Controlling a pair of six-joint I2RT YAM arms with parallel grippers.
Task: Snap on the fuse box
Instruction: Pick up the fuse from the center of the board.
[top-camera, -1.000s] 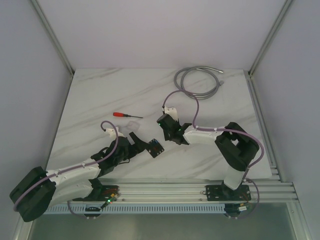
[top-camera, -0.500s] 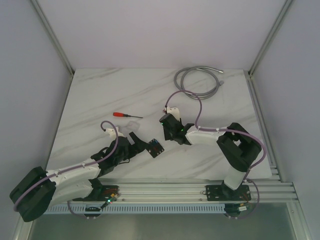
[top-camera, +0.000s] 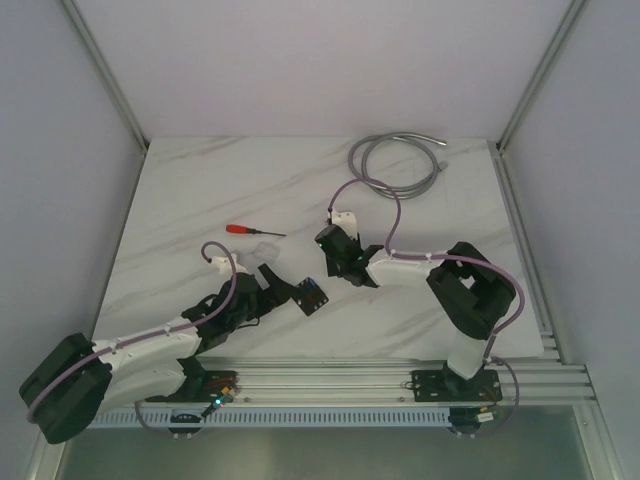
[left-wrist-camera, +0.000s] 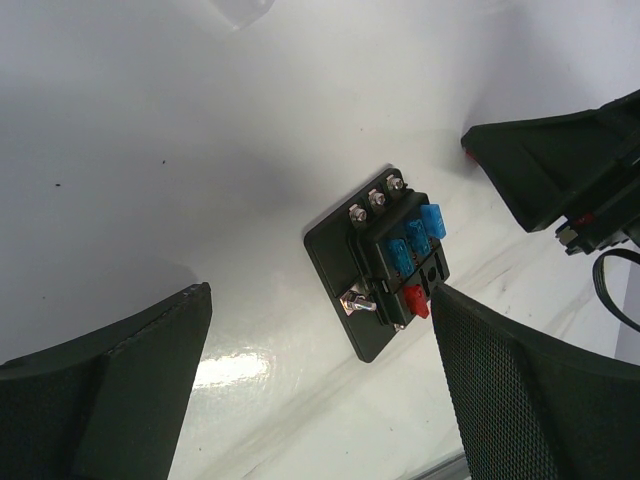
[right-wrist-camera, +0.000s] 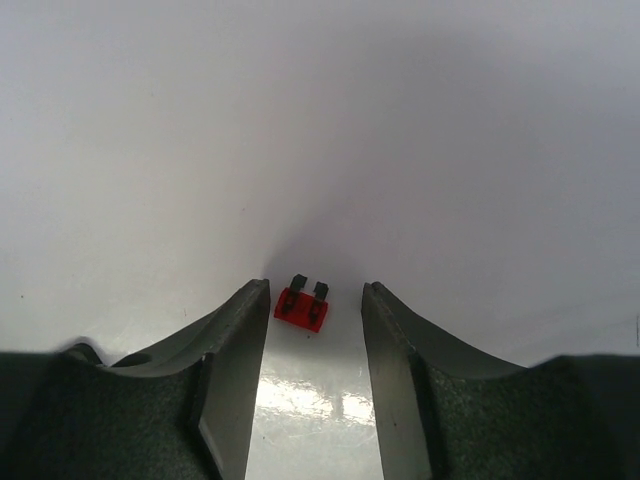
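My left arm lies low and stretched out over the tabletop (top-camera: 200, 200), reaching in from the near left corner. Its left pincer (left-wrist-camera: 320, 300) is spread wide apart and holds nothing. The fuse box (left-wrist-camera: 385, 265) lies flat on the tabletop just ahead of that gap. It is a black plate with a row of screws, blue fuses and one red one in its face. In the left wrist view my right-hand finger (left-wrist-camera: 530, 390) comes up close to the box's red corner. I cannot tell whether it touches.

My right arm rises from its base, folds at the elbow and runs back toward the box, wrist bent down at the tabletop. The right pincer (right-wrist-camera: 315, 290) sits beyond the fuse box and a little to its right, near it but apart. Its fingers stand partly apart, and a loose red fuse (right-wrist-camera: 302, 305) lies on the tabletop between the tips with a gap on each side.

A screwdriver (top-camera: 255, 231) lies beyond the fuse box to the left, well apart. A coiled cable (top-camera: 395, 165) rests far behind the box to the right.
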